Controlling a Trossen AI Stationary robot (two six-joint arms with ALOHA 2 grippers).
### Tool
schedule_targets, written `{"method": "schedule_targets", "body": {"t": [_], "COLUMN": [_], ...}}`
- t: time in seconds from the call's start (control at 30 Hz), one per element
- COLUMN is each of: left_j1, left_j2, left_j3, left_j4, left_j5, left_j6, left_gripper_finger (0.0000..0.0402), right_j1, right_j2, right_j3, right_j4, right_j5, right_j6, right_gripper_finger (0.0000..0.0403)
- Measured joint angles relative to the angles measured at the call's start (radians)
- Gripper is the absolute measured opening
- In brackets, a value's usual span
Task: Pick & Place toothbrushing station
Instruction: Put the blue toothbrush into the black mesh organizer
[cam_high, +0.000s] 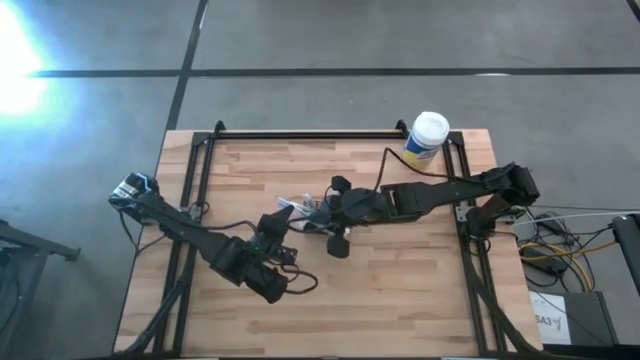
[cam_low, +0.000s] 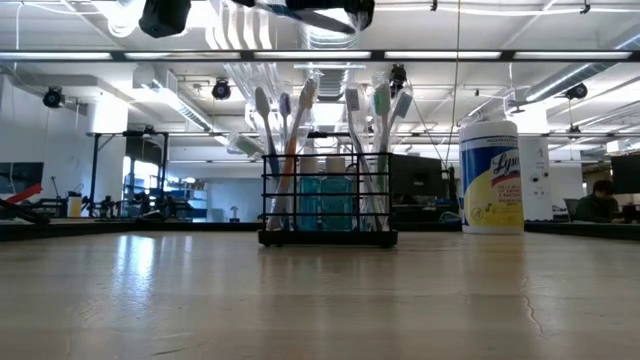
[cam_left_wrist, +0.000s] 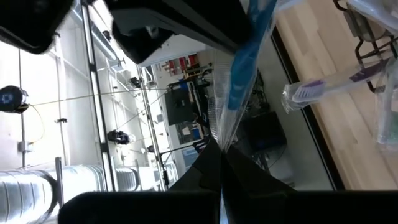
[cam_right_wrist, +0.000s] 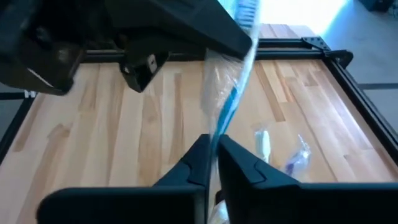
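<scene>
Crowded middle, open edges

Both arms meet over the holder box (cam_high: 305, 212) mid-table, toothbrushes (cam_low: 300, 150) sticking up out of it; the canister (cam_high: 425, 138) blocks the far right corner, while the near strip of the table (cam_high: 400, 310) lies open.

A strong white glare is flaring at the upper left of the high view, washing out the floor (cam_high: 60, 150) there, while the table (cam_high: 420, 290) is staying evenly lit with soft shadows. In the low view, ceiling light strips (cam_low: 150, 56) are shining toward the lens and the near tabletop is blurring. Both wrist views are showing close parts smeared and out of focus, with bright window light behind in the left one.
</scene>
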Motion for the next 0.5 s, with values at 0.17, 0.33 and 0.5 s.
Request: {"method": "schedule_targets", "body": {"t": [0.17,0.33,0.5], "left_j1": [0.001,0.001,0.000], "left_j2": [0.000,0.000,0.000], "left_j3": [0.000,0.000,0.000], "left_j4": [0.004,0.004,0.005], "left_j5": [-0.001,-0.004,-0.038], "left_j6": [0.002,0.004,0.003], "left_gripper_finger": [0.0004,0.0006,0.0006], "right_j1": [0.002,0.002,0.002], "right_j2": [-0.007,-0.011,-0.014], "right_j3": [0.000,0.000,0.000], "right_j4": [0.005,0.005,-0.008], "right_j5": [-0.007,-0.008,-0.008], "right_j6": [-0.015,-0.025,-0.031], "right_gripper_finger": [0.0008,0.0008,0.0008]}}
